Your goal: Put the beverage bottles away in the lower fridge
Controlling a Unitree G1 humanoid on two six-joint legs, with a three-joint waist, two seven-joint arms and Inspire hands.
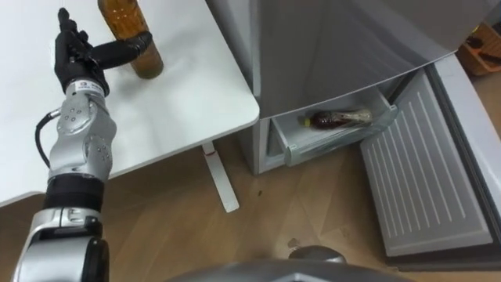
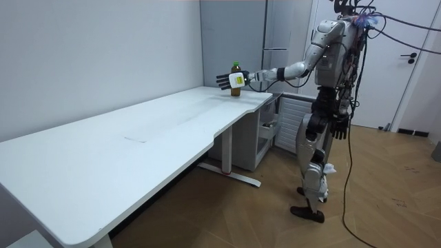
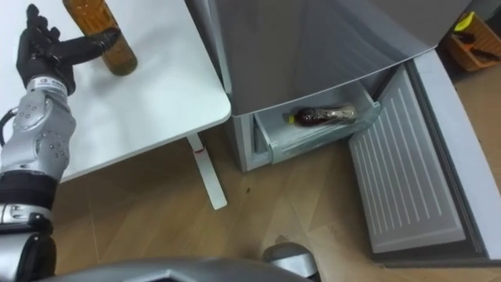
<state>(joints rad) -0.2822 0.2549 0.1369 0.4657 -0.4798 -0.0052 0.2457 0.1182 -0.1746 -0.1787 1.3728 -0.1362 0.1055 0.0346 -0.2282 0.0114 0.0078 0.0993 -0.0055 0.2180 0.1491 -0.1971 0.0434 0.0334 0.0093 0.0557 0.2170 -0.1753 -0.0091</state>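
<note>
One dark drink bottle (image 1: 341, 119) already lies on its side in the open lower fridge drawer (image 1: 337, 139). The amber bottle (image 1: 147, 63) stands upright near the corner of the white worktop (image 1: 188, 94), yet to be carried over. The left hand (image 1: 78, 59) is at it, fingers straight and apart, thumb laid across its front, not clamped. The right hand (image 2: 339, 128) hangs by the hip. The amber bottle looks like clear plastic holding tea-coloured liquid, with a green cap.

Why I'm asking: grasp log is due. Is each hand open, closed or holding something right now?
Left hand: open, fingers straight, thumb lying across the bottle.
Right hand: hangs at the robot's side; state cannot be told.
</note>
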